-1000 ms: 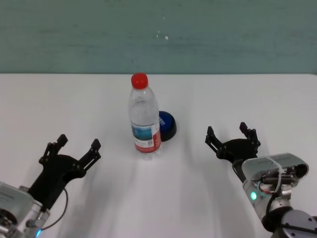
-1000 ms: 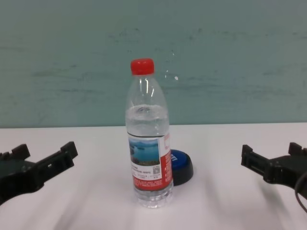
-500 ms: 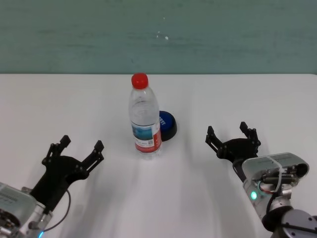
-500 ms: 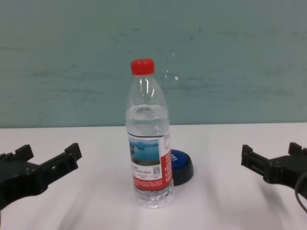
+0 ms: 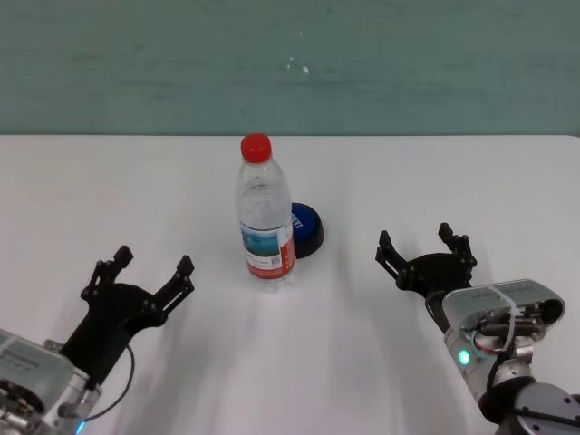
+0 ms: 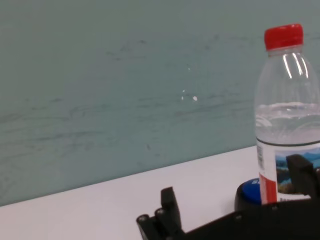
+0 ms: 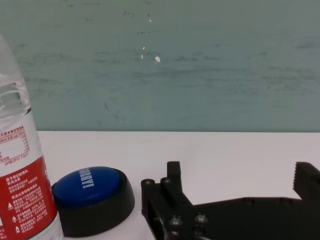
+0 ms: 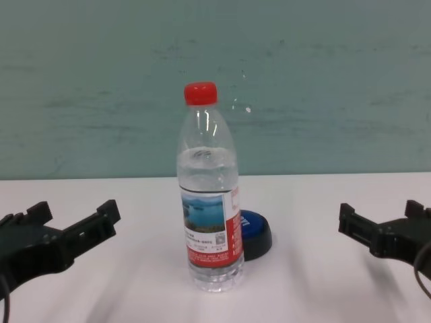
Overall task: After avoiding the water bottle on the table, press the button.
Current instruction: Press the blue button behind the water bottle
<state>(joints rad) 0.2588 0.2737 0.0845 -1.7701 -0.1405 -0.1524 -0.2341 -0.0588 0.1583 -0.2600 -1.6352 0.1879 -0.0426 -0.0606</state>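
Even, bright, diffuse light from overhead; no hard shadows. Table (image 5: 435,181) near blown out, white with little texture. Soft faint shadows trail toward 6 o'clock from the bottle (image 5: 265,217) and both grippers in head view. Small specular streaks on the bottle shoulder in left wrist and chest views. Left gripper (image 8: 57,232) slightly soft at its edges in chest view. Wrist views: nearest gripper parts a bit out of focus. No obvious edge distortion.

water bottle (image 5: 265,222): clear shiny plastic, red cap, paper-like label | button (image 5: 306,228): smooth blue top, black plastic base | table (image 5: 362,172): smooth white, a bit shiny
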